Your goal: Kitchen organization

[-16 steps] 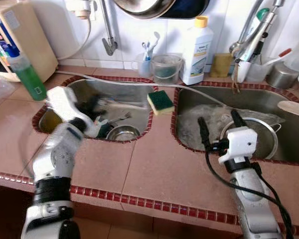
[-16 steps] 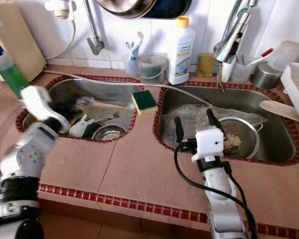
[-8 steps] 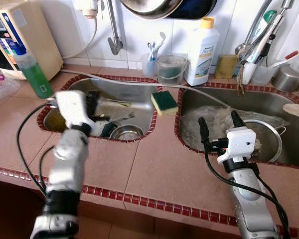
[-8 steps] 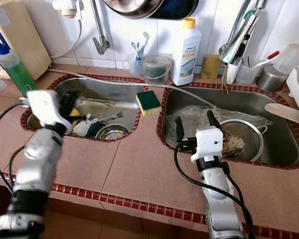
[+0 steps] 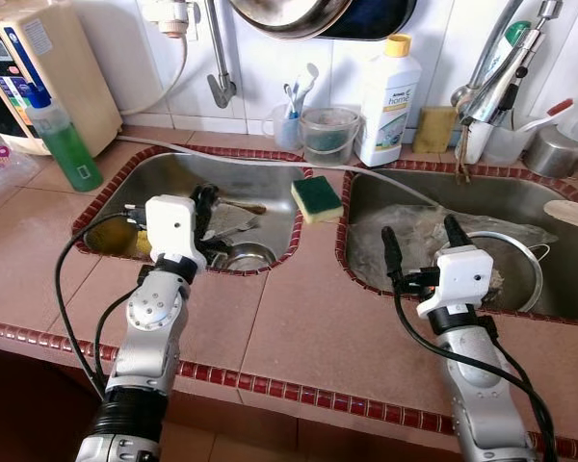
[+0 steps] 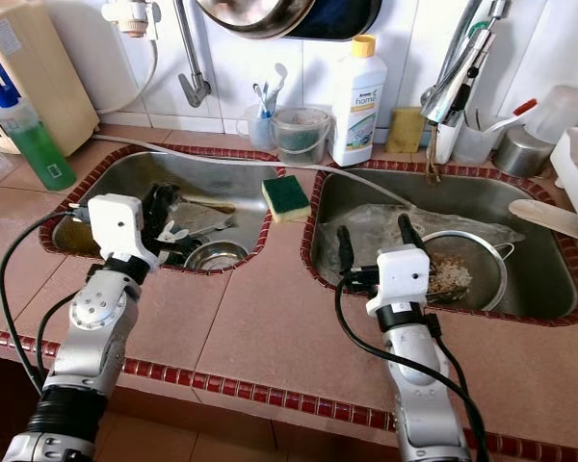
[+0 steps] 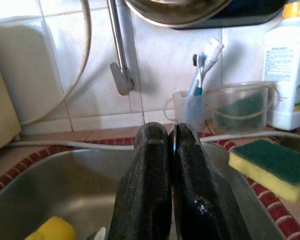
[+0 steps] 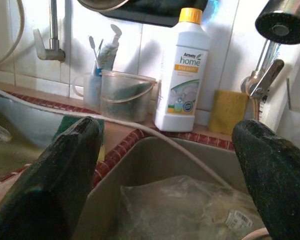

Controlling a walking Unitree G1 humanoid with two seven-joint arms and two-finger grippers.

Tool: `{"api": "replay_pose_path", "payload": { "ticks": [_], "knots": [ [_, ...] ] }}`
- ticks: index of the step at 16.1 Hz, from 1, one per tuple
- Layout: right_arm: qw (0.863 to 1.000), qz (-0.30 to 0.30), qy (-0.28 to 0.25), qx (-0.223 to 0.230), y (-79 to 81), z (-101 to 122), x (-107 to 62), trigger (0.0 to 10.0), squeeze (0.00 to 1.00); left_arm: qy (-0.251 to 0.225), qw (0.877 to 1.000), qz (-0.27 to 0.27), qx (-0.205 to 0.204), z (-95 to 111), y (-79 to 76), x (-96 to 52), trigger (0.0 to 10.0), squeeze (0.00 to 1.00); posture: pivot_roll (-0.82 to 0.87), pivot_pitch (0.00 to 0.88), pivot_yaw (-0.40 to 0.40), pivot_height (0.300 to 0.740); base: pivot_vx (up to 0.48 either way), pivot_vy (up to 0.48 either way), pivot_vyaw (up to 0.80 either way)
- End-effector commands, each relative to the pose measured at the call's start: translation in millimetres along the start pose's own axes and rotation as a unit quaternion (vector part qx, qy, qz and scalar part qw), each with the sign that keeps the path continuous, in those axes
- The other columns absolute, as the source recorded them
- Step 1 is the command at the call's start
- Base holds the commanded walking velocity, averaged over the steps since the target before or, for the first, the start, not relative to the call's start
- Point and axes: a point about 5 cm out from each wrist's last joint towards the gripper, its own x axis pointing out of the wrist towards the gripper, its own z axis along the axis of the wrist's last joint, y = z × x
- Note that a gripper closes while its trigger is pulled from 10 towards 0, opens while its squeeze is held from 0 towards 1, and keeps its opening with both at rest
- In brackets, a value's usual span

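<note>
On the far left of the counter stands a green soap bottle, well clear of the action. Over the last second the left arm has swung in from a blurred, raised pose and settled, so the left gripper now hangs over the front edge of the left sink basin. In the left wrist view its two black fingers are pressed together with nothing between them, so the gripper is closed and empty. Below it in the basin lie a small steel bowl, a fork, something yellow low in one corner and other dishes too cluttered to name. The arm's arrival suggests the left basin's dishes are the next thing to sort; the fingers would have to part before anything can be lifted.

On the divider between the basins sits a yellow-and-green sponge, apart from both grippers. A white detergent bottle stands behind against the tiles.

The right gripper has barely shifted; it hovers over the near edge of the right sink basin, fingers spread wide and holding nothing. Just beyond it, crumpled clear plastic and a metal strainer rest in the basin, untouched
</note>
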Motion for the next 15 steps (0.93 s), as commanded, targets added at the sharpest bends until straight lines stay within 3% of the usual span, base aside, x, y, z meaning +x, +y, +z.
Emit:
{"api": "replay_pose_path", "payload": {
  "ticks": [1,6,13,15],
  "knots": [
    [1.0,0.004,0.003,0.006,2.6,0.2,-1.1,10.0,0.0,0.005,1.0,-0.006,0.005,-3.0,1.8,-1.5,10.0,0.0,-0.18,0.046,0.082,0.74,0.0,0.0,0.0],
    [1.0,0.006,0.011,0.019,13.0,-2.6,-5.3,10.0,0.0,0.019,1.0,-0.004,0.001,-8.3,3.3,-3.2,10.0,0.0,-0.19,0.047,0.089,0.74,0.0,0.179,0.0],
    [1.0,0.0,0.011,0.025,14.0,-2.7,-5.4,10.0,0.0,0.024,1.0,-0.013,0.004,-8.6,0.9,-1.9,10.0,0.0,-0.18,0.056,0.092,0.74,0.0,0.303,0.0],
    [1.0,0.0,0.012,0.025,14.4,-2.5,-5.8,10.0,0.0,0.026,1.0,-0.016,0.006,-9.0,-0.2,-2.2,10.0,0.0,-0.18,0.061,0.093,0.74,0.0,0.0,0.0]
  ]
}}
